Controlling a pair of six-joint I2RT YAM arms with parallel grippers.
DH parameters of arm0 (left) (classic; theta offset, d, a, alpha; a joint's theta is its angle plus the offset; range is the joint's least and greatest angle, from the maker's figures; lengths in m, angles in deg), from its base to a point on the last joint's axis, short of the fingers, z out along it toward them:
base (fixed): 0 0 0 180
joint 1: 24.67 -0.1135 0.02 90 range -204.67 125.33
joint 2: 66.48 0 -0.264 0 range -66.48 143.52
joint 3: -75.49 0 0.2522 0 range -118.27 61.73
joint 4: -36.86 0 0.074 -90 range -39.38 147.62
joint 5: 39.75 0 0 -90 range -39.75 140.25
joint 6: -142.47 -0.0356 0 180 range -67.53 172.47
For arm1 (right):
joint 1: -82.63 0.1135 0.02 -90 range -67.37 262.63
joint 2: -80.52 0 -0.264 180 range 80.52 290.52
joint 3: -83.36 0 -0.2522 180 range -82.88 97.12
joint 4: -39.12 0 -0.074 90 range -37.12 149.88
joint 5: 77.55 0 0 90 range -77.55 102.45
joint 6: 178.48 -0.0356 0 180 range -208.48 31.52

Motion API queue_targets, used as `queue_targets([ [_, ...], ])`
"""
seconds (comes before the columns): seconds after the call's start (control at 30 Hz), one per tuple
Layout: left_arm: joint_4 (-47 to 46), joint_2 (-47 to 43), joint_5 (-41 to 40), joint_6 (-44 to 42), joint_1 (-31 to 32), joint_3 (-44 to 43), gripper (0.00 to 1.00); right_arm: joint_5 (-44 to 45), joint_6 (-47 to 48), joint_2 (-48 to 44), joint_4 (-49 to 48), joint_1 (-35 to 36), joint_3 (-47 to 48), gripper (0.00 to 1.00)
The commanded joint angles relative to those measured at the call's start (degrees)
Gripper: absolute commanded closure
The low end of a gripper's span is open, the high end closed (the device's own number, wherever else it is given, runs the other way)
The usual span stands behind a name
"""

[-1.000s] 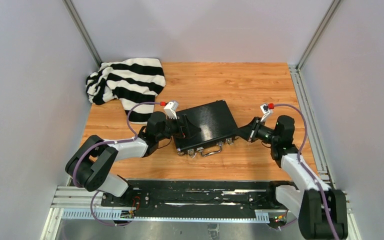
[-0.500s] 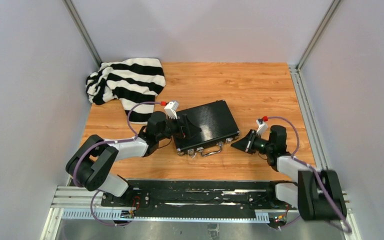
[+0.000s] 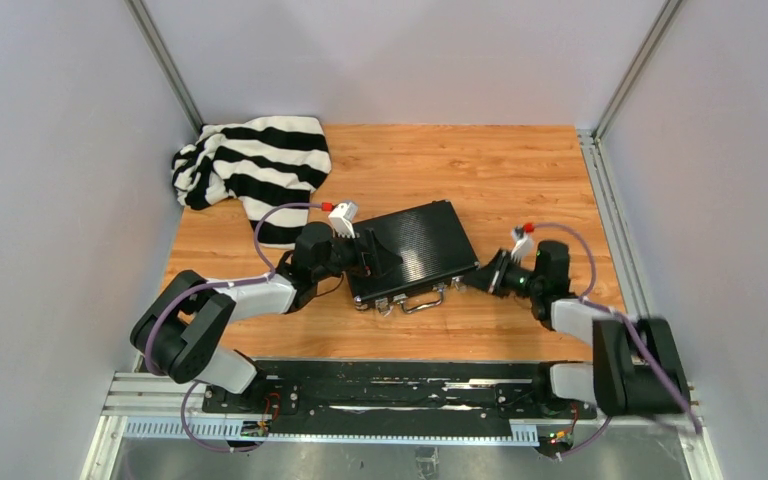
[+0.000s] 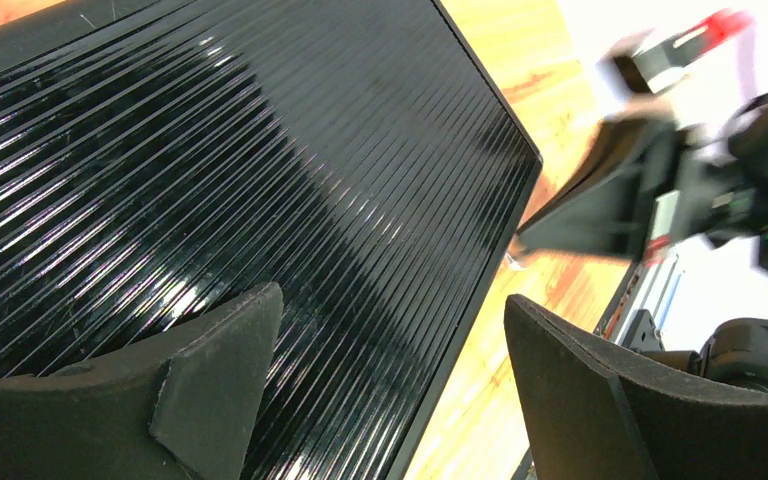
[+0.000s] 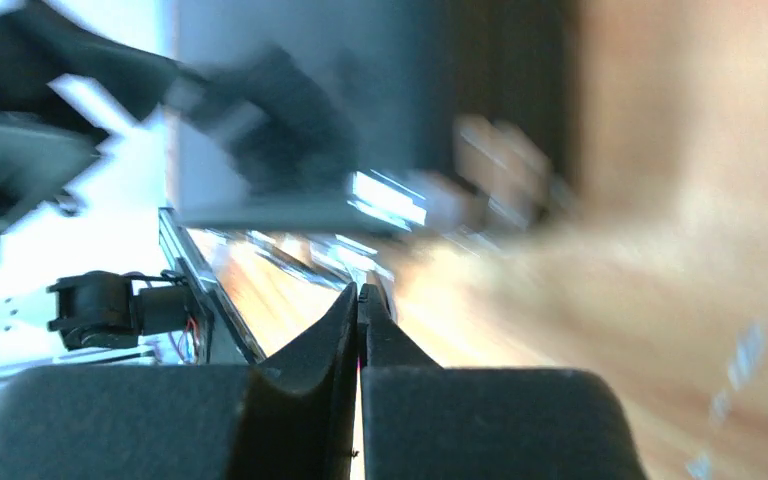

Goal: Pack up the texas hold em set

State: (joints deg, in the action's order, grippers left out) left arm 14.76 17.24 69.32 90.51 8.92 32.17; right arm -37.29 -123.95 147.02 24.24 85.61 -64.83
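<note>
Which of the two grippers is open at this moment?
The left gripper: its jaws stand wide apart over the ribbed lid of the black case. The right gripper has its jaws pressed together, near the case's right end.

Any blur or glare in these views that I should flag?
Top external: sharp except for the motion-blurred right arm, evenly lit. Left wrist: streaky glare on the ribbed case lid; right gripper beyond it smeared. Right wrist: heavy motion blur over everything except its own shut fingers.
</note>
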Motion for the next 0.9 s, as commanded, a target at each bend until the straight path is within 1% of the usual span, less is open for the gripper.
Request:
queue_targets([
  [0.0, 8.32, 0.98, -0.52, -0.86, 0.34, 2.10, 0.12, 2.84, -1.03, 19.20, -11.85, 0.89, -8.34, 0.99],
  [0.03, 8.34, 1.19, -0.46, -0.94, 0.34, 2.01, 0.12, 2.83, -2.23, 23.52, -14.96, 0.88, -8.71, 0.99],
  [0.07, 8.35, 1.28, -0.30, -1.02, 0.34, 2.03, 0.12, 1.41, -3.38, 26.82, -20.75, 0.88, -8.91, 0.99],
  [0.1, 8.34, 1.43, -0.27, -0.96, 0.34, 2.08, 0.12, 0.18, -6.34, 29.72, -26.96, 0.88, -9.17, 0.99],
  [0.17, 8.35, 1.38, -0.18, -0.88, 0.34, 2.15, 0.12, -1.28, -13.26, 32.59, -37.60, 0.93, -9.82, 1.00],
  [0.23, 8.38, 0.52, -0.28, -0.71, 0.34, 2.67, 0.12, -1.87, -17.29, 32.18, -42.95, 1.24, -10.06, 1.00],
  [0.3, 9.00, -1.19, -0.93, -0.81, 0.34, 3.19, 0.12, -2.42, -19.86, 28.82, -44.09, 2.14, -10.04, 1.00],
  [0.37, 10.52, -2.70, -1.79, -1.47, 0.35, 3.39, 0.12, -2.44, -20.23, 23.09, -40.36, 4.15, -8.89, 0.99],
  [0.43, 12.09, -4.00, -2.53, -2.29, 0.34, 3.46, 0.12, -1.63, -18.16, 15.04, -30.89, 6.98, -6.15, 1.00],
  [0.5, 13.08, -4.96, -2.93, -2.75, 0.34, 3.24, 0.12, 1.00, -12.27, 5.89, -12.41, 9.95, -1.48, 0.99],
  [0.53, 13.23, -5.19, -2.97, -2.89, 0.34, 3.15, 0.12, 3.91, -7.93, 0.21, -3.82, 11.13, 1.77, 0.99],
  [0.57, 13.25, -5.25, -2.85, -2.86, 0.39, 3.12, 0.12, 6.21, -3.74, -2.98, 3.83, 12.01, 4.55, 0.99],
  [0.6, 13.27, -5.19, -2.66, -2.70, 0.35, 3.01, 0.12, 6.97, -0.64, -4.90, 7.61, 12.21, 6.39, 0.99],
  [0.67, 13.27, -4.54, -2.28, -2.41, 0.34, 2.62, 0.12, 6.25, -0.20, -5.43, 7.38, 11.68, 6.93, 0.99],
  [0.73, 13.26, -3.58, -1.71, -2.28, 0.34, 2.21, 0.12, 5.41, -0.02, -1.90, 5.90, 11.65, 6.11, 0.99],
  [0.8, 13.22, -3.00, -1.34, -2.28, 0.34, 1.89, 0.12, 5.72, -0.71, 4.77, 1.27, 11.48, 3.28, 0.99],
  [0.87, 13.25, -3.17, -1.36, -2.27, 0.34, 1.90, 0.12, 7.62, -1.48, 13.04, -5.75, 11.29, 0.56, 0.99],
])
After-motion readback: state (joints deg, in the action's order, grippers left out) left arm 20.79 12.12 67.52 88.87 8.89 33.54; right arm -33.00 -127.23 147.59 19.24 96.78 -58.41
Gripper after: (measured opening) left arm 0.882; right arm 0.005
